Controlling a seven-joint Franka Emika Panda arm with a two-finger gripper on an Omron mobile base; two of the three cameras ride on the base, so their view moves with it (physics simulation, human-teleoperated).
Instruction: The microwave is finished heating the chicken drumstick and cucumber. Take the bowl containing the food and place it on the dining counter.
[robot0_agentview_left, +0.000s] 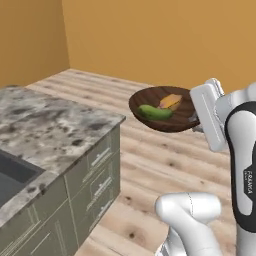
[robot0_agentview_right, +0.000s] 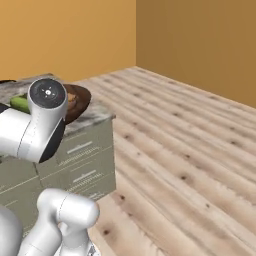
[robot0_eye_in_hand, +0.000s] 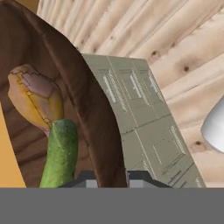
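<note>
The bowl (robot0_agentview_left: 165, 108) is held in the air by the gripper (robot0_eye_in_hand: 111, 178), above the wooden floor (robot0_agentview_left: 165, 165) and just beyond the corner of the marble counter (robot0_agentview_left: 55, 127). In the hand view its rim (robot0_eye_in_hand: 94, 109) is clamped between the two fingertips, one on each side of the wall. Inside the bowl the cucumber (robot0_agentview_left: 155, 112) is seen lying against the chicken drumstick (robot0_agentview_left: 171, 101). The grey cabinet (robot0_eye_in_hand: 144, 122) is visible beneath the bowl.
</note>
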